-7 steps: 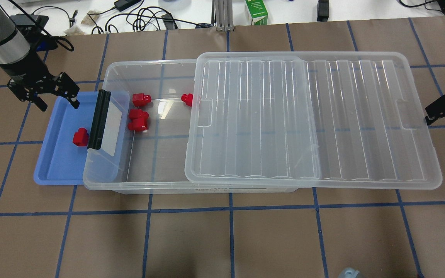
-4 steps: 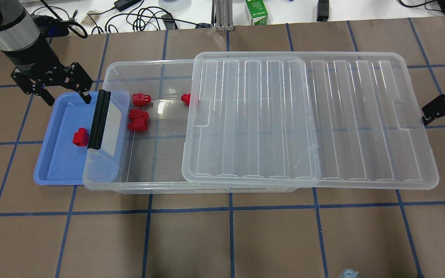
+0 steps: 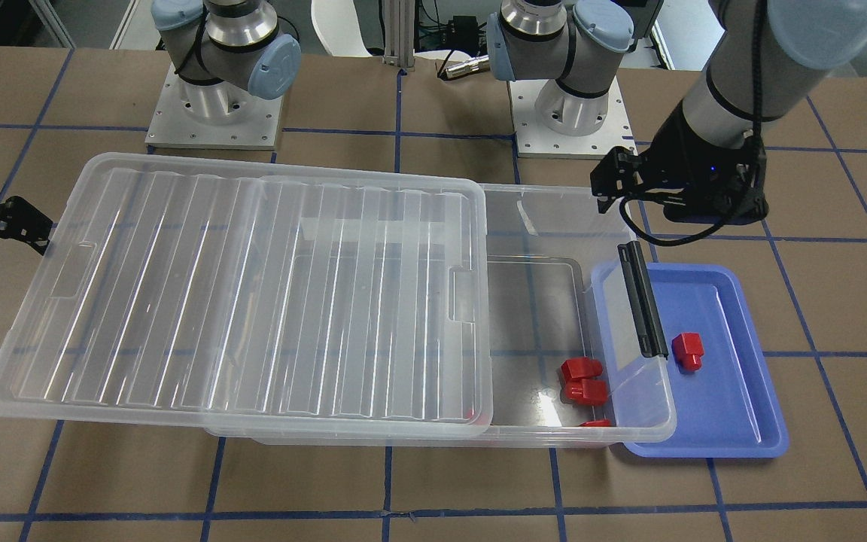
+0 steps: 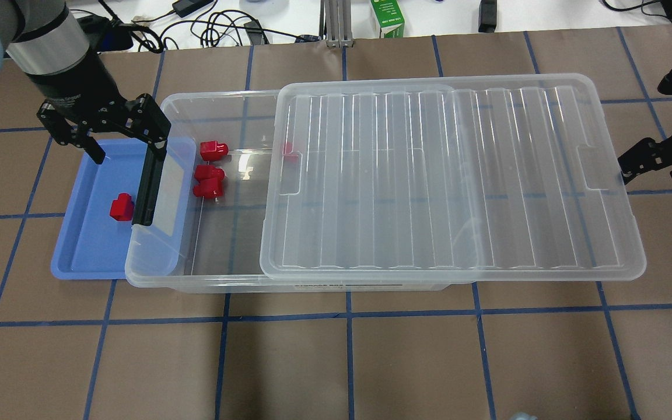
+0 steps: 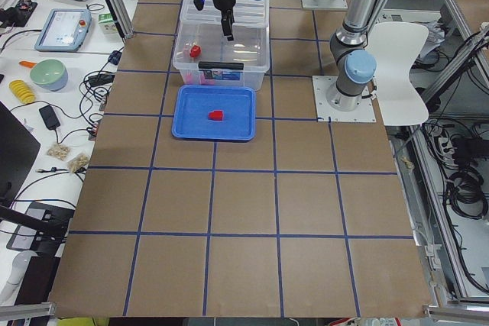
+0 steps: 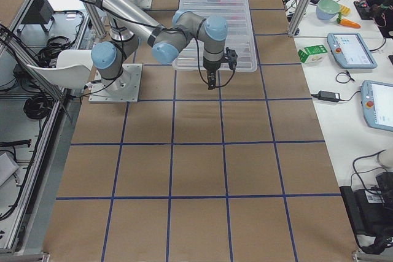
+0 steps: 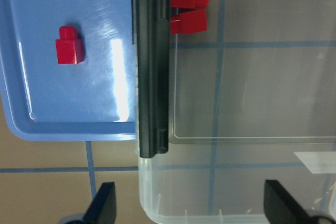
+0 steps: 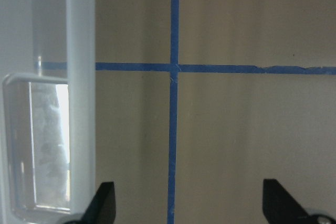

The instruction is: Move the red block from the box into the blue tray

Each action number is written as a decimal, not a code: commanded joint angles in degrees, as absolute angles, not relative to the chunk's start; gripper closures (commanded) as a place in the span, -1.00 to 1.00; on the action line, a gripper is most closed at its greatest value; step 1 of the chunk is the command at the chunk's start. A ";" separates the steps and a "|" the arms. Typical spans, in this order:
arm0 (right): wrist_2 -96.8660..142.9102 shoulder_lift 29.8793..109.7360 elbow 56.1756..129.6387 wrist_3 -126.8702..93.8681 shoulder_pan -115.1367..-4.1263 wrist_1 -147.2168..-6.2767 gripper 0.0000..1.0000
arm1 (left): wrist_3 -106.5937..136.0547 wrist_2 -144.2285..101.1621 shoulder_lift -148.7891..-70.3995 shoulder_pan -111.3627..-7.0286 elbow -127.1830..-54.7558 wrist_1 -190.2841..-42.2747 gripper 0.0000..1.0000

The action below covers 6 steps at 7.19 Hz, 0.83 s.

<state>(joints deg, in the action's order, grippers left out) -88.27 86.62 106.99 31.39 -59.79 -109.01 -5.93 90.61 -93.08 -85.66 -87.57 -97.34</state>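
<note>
A red block point(image 4: 120, 207) lies in the blue tray point(image 4: 82, 248), which is tucked under the box's point(image 4: 155, 279) left end by the black latch point(image 4: 148, 181). Three more red blocks point(image 4: 210, 170) lie loose in the box's uncovered part, and another point(image 4: 289, 150) shows through the ribbed lid point(image 4: 452, 175), which lies shifted to the right. My left gripper point(image 4: 128, 149) is open and empty above the tray's far edge and the box corner. In the left wrist view the latch point(image 7: 152, 72) and the tray's block point(image 7: 70, 45) show. My right gripper point(image 4: 648, 163) is open at the lid's right edge.
Cables, a green carton point(image 4: 387, 17) and other gear lie beyond the table's far edge. The two arm bases point(image 3: 569, 105) stand behind the box in the front-facing view. The brown table has blue tape lines.
My left gripper has moved right and farther back, from beside the tray to over the box's corner. The lid has slid left with my right gripper behind it and now covers the fourth block.
</note>
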 commanded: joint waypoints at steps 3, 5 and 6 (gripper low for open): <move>-88.24 86.84 107.05 26.12 -64.58 -109.07 -1.00 | 0.08 91.05 -90.97 -88.77 -88.50 -97.72 -1.00; -88.24 86.84 106.96 22.25 -66.96 -109.16 -1.00 | 0.09 90.36 -89.83 -88.86 -89.29 -97.56 -1.00; -88.24 86.84 106.96 19.54 -68.71 -109.60 -1.00 | 0.09 90.18 -89.22 -88.86 -89.56 -97.65 -1.00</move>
<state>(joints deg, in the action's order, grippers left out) -88.24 86.83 106.98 22.39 -66.79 -109.24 0.05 90.48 -90.01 -88.81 -89.21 -97.58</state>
